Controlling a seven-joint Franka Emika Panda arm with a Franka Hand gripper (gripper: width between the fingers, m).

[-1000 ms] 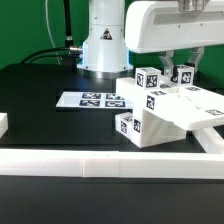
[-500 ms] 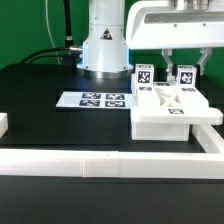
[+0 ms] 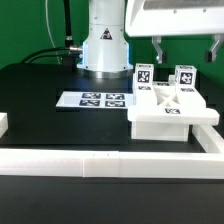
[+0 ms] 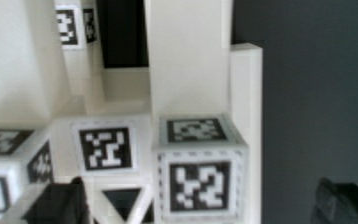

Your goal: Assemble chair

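- Now released, the chair point(image 3: 170, 108) sits flat on the black counter point(image 3: 50, 85), its X-braced seat level and its two tagged blocks upright at the far edge.
- A second ago we saw it turned askew in the claw's grip; half a second ago it was already down, with the fingers close around the right block.
- We see the claw point(image 3: 186, 47) lifted clear above the assembly, its jaws spread wide and holding nothing (the fingers hang well apart on either side of the right block).
- The chair rests just beside the white border wall point(image 3: 100, 160), against the corner on the exterior view's right, with the marker board point(image 3: 92, 99) lying near it on the exterior view's left.
- From the wrist view, tagged blocks point(image 4: 197, 165) fill the frame below the camera, with a tall white upright behind them.
- We judge that this set-down ends one step: the partly built chair is parked squarely, ready for a fresh grasp or the next part.
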